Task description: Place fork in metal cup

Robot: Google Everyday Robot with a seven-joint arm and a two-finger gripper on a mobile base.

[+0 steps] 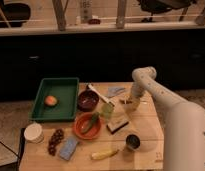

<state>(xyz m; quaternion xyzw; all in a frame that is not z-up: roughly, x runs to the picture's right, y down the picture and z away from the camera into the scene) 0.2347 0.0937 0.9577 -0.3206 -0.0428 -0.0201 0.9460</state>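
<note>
I am holding my claw (pixel 130 103) low over the right middle of the wooden surface (pixel 146 125), and I cannot tell whether it is spread or pinching anything. I am not making out the fork for certain; a thin pale sliver (pixel 140 102) touching the claw's right side may be it. The metal cup (pixel 132 142) is standing upright near the front edge, apart from the claw. I am judging that cup's narrow mouth to be the risk: a fork coming in tilted or off centre could be catching the rim and tipping the cup, or slipping away if my hold is loose. A black-and-white block (pixel 117 124) is lying between claw and cup, and a green packet (pixel 107 110) is sitting just left of the claw, so a low sweep could be knocking either. A banana (pixel 104 154) is lying left of the cup, with an orange dish (pixel 87 126), a dark bowl (pixel 88 100) and a green tray (pixel 61 90) farther left.
</note>
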